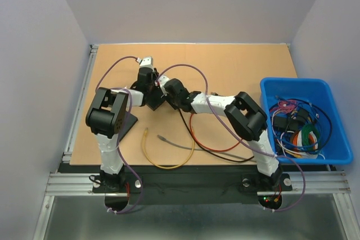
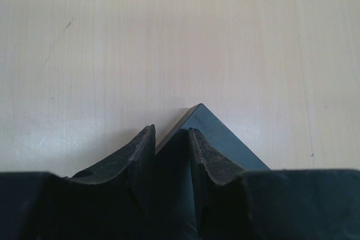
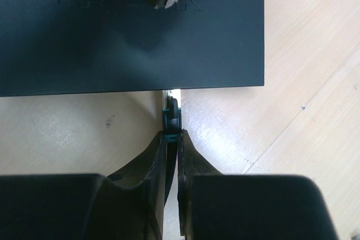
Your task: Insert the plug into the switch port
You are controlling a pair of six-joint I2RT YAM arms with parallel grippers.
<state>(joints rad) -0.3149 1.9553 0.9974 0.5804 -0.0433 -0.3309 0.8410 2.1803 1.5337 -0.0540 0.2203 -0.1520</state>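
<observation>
The switch (image 3: 129, 43) is a flat black box. In the top view the arms cover most of it (image 1: 128, 122). My left gripper (image 2: 171, 131) is shut on one corner of the switch (image 2: 211, 125). My right gripper (image 3: 172, 134) is shut on the plug (image 3: 171, 117), which has a teal and black boot. The plug's clear tip meets the switch's near side edge, a little right of its middle. The port itself is hidden under the switch's top face. In the top view the two grippers (image 1: 151, 95) (image 1: 161, 91) meet at the table's middle left.
A yellow cable (image 1: 166, 164), a grey cable (image 1: 175, 144) and a red and black cable (image 1: 216, 149) lie on the wooden table (image 1: 236, 66) in front of the arms. A blue bin (image 1: 298, 87) with several cables stands at the right edge.
</observation>
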